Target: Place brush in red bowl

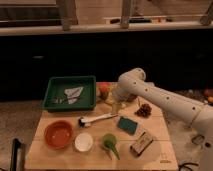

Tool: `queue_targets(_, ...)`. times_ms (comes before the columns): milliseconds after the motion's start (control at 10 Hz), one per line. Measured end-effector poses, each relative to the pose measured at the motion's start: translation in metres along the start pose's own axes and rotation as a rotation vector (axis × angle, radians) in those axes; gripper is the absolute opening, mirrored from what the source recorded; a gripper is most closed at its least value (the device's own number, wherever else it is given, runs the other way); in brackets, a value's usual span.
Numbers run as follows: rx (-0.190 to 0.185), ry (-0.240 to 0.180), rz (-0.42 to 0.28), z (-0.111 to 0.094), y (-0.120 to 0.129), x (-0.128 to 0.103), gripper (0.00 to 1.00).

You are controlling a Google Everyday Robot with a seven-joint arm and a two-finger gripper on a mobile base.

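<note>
The brush (98, 119) lies on the wooden table (150, 150), its white handle pointing right and its dark round head at the left. The red bowl (58, 134) sits at the table's front left, a little left of and below the brush head, with nothing in it. My gripper (116, 106) hangs from the white arm (165, 100) just right of and above the handle's right end, close to it.
A green tray (55, 102) with utensils stands at the back left. A small white dish (83, 142), a green scoop (109, 143), a teal sponge (128, 125), a brown block (141, 143), an orange fruit (103, 89) and a pinecone-like thing (145, 109) lie around.
</note>
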Motion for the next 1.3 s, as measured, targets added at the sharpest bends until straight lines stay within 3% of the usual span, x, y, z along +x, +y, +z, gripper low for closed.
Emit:
queue_targets(500,-0.075,-0.01,-0.078,0.035,0.016,-0.026,0.8)
queue_targets(1300,-0.171,-0.01,-0.088,0.075,0.043,-0.025,0.8)
